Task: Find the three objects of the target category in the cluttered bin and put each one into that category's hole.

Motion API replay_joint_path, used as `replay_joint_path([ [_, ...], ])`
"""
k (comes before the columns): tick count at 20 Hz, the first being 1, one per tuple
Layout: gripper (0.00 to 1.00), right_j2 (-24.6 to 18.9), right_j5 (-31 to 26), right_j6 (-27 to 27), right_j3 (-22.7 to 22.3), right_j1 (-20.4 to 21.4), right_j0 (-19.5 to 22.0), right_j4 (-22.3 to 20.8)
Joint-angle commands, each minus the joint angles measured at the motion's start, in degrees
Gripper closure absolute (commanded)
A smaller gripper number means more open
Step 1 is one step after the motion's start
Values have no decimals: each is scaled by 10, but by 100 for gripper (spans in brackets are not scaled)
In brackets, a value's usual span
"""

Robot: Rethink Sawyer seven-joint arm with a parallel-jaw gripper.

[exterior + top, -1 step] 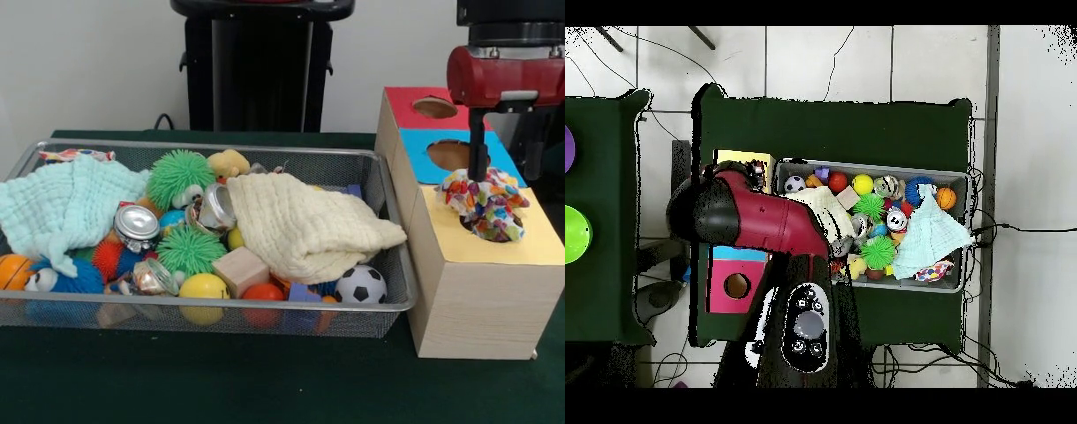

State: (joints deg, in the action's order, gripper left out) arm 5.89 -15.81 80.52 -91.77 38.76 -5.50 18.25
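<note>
Front view | claw (478, 181) gripping multicolored cloth (484, 205) | cloth over yellow hole of wooden box (481, 300)

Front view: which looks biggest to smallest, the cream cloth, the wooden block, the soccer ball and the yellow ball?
1. cream cloth, by far.
2. wooden block.
3. yellow ball and soccer ball: they look alike in size, so I will not rank them.
</note>
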Motion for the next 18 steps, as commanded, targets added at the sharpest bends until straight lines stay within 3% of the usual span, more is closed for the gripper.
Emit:
replay_joint_path([
  [1,0,-19,-89,144,-17,-13,20,29],
  [13,0,-10,-220,132,11,-24,17,15],
  [14,100,-10,-227,131,13,-25,17,13],
  [18,100,-11,-229,126,13,-25,17,9],
])
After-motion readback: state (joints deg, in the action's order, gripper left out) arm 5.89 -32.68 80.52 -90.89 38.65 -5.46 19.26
